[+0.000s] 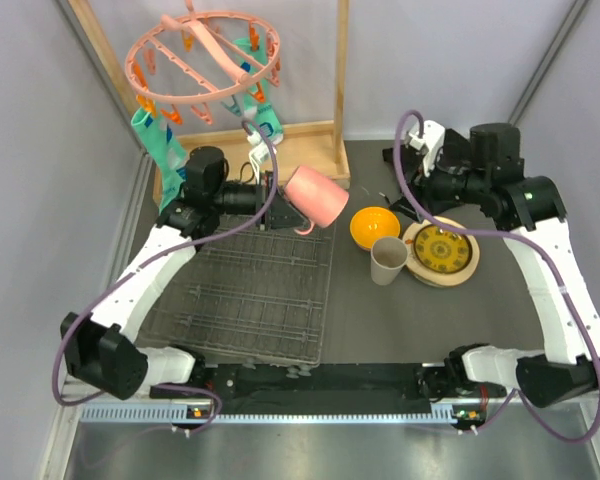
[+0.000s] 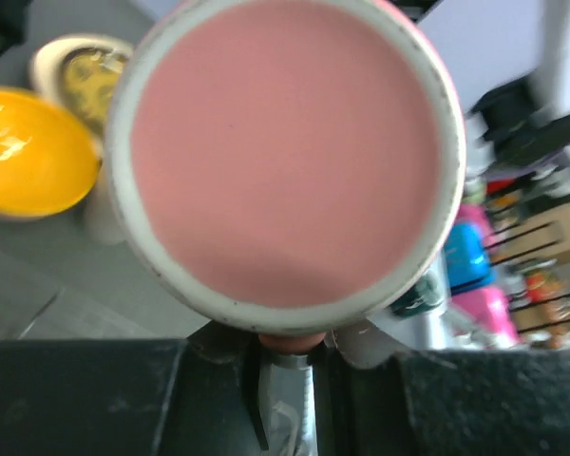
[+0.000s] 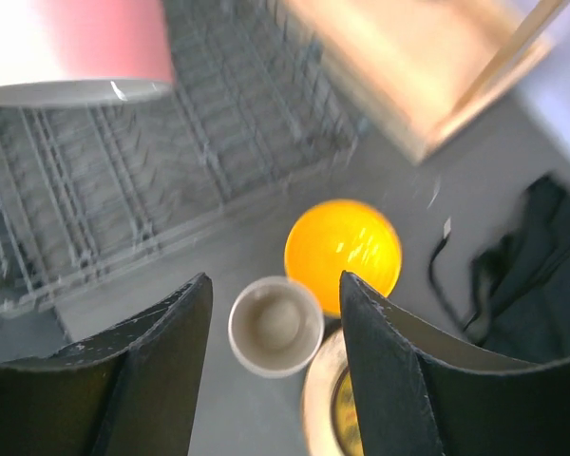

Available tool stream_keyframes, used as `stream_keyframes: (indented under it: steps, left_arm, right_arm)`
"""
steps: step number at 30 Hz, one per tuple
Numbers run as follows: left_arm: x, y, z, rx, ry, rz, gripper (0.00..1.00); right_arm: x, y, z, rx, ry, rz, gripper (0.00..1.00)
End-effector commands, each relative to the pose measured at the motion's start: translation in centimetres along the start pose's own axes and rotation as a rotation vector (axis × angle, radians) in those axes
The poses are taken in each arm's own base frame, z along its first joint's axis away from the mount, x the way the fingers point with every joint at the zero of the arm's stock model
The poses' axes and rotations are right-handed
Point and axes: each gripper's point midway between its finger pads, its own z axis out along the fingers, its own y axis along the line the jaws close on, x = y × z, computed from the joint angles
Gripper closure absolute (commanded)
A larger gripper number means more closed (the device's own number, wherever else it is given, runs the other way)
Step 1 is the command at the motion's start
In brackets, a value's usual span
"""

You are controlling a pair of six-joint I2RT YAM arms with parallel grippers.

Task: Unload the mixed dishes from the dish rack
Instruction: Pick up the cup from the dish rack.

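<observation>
My left gripper (image 1: 280, 205) is shut on the handle of the pink mug (image 1: 316, 196) and holds it tilted in the air above the far right corner of the dark wire dish rack (image 1: 250, 290). In the left wrist view the mug's base (image 2: 285, 152) fills the frame above the gripper (image 2: 290, 353). An orange bowl (image 1: 374, 227), a beige cup (image 1: 388, 260) and a yellow patterned plate (image 1: 441, 250) stand on the table right of the rack. My right gripper (image 3: 275, 280) is open and empty, high above the cup (image 3: 275, 326) and bowl (image 3: 343, 255). The other dishes are in view.
A wooden frame (image 1: 330, 130) with a pink peg hanger (image 1: 205, 55) and teal socks stands at the back left. A dark cable and cloth (image 3: 513, 266) lie on the table behind the bowl. The rack (image 3: 171, 171) holds no dishes.
</observation>
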Motion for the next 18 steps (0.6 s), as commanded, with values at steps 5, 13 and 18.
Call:
stream_keyframes:
  steps: [5,13,18]
  left_arm:
    - [-6.1,-6.5,-1.2,0.381,-0.130,-0.110,1.00]
    - [-7.1,-5.5,-1.0,0.405,-0.182,-0.174,1.00]
    - [-7.1,-5.0,-0.9,0.398,-0.194,-0.197,1.00]
  right_arm:
    - [-7.5,-0.2,-0.9,0.057,-0.251,-0.114,0.45]
    - [-9.7,0.4,-0.8,0.023,-0.321,-0.059,0.46]
    - [-11.1,1.3,0.6,-0.055,-0.328,-0.029,0.46]
